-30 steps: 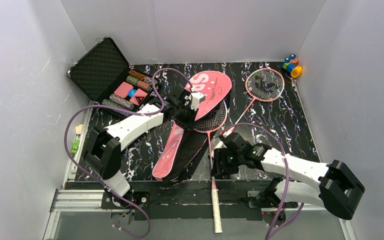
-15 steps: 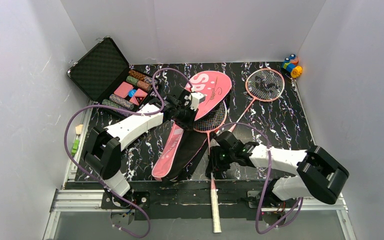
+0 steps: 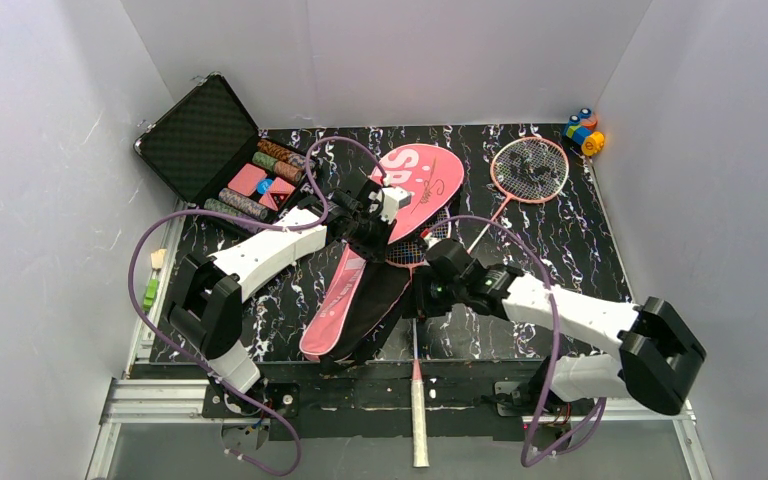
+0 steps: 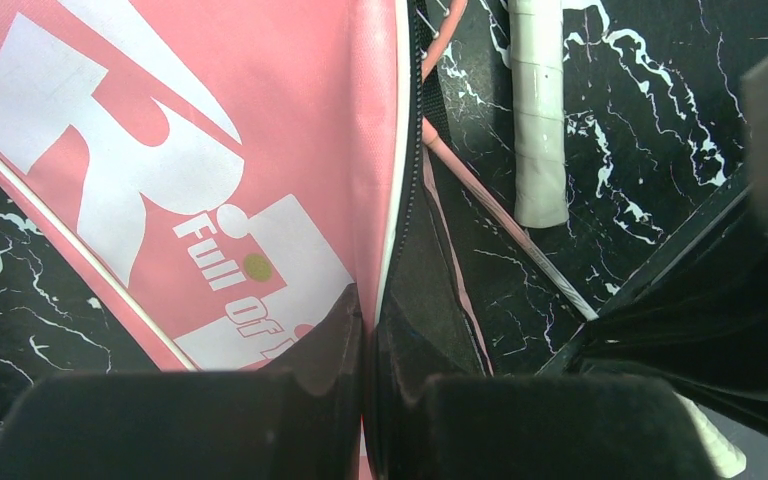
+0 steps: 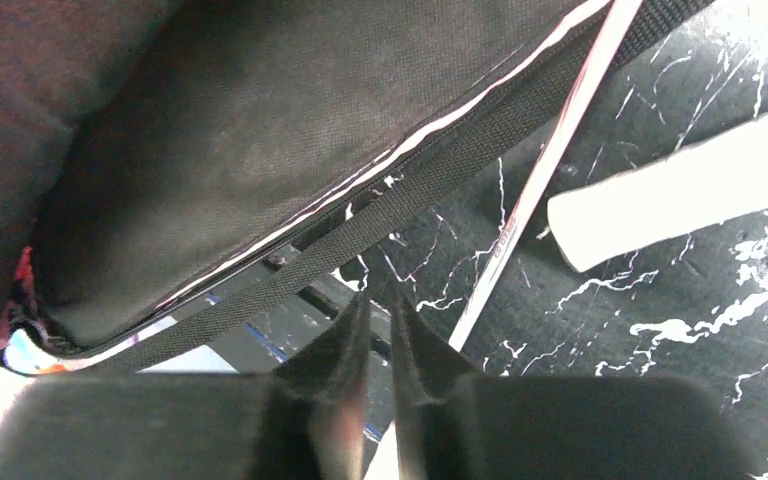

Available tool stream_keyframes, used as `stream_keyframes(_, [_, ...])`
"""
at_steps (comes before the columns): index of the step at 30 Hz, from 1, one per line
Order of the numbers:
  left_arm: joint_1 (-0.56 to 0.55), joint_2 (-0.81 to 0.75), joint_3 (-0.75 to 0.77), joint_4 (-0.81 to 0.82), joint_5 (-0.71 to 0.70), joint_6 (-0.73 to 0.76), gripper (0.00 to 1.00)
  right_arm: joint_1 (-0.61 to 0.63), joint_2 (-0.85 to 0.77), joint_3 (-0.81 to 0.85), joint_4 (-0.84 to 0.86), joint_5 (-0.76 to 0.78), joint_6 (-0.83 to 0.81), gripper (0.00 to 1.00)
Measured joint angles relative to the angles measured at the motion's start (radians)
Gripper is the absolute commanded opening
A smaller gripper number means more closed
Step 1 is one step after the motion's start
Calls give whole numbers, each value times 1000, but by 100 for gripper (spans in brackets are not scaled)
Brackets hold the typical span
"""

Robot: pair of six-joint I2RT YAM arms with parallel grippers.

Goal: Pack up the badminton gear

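The pink "SPORT" bag (image 3: 422, 178) lies open at the table's middle, its black inside (image 3: 372, 300) showing. My left gripper (image 3: 385, 213) is shut on the edge of the bag's pink top flap (image 4: 210, 150) and holds it up. One pink racket (image 3: 416, 330) lies with its head (image 3: 415, 243) at the bag's mouth and its white handle (image 3: 418, 425) over the near edge. My right gripper (image 3: 426, 290) is slightly open above this racket's thin shaft (image 5: 550, 170), beside the bag's black lining (image 5: 260, 150). The second racket (image 3: 529, 167) lies at the back right. No shuttlecock or tube shows.
An open black case (image 3: 200, 125) with striped poker chips (image 3: 260, 180) stands at the back left. A small coloured toy (image 3: 584, 130) sits in the back right corner. White walls close in three sides. A black bag strap (image 5: 410, 200) crosses under my right fingers.
My right gripper moved up and left toward the bag's mouth, and the racket shifted slightly left. The left gripper held still on the flap.
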Motion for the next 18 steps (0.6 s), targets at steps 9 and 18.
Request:
stream_keyframes(9, [0, -2, -5, -10, 5, 23, 0, 0, 71, 3, -61, 11, 9, 47])
stream_keyframes(18, [0, -3, -5, -21, 5, 39, 0, 0, 127, -16, -58, 0, 23, 46])
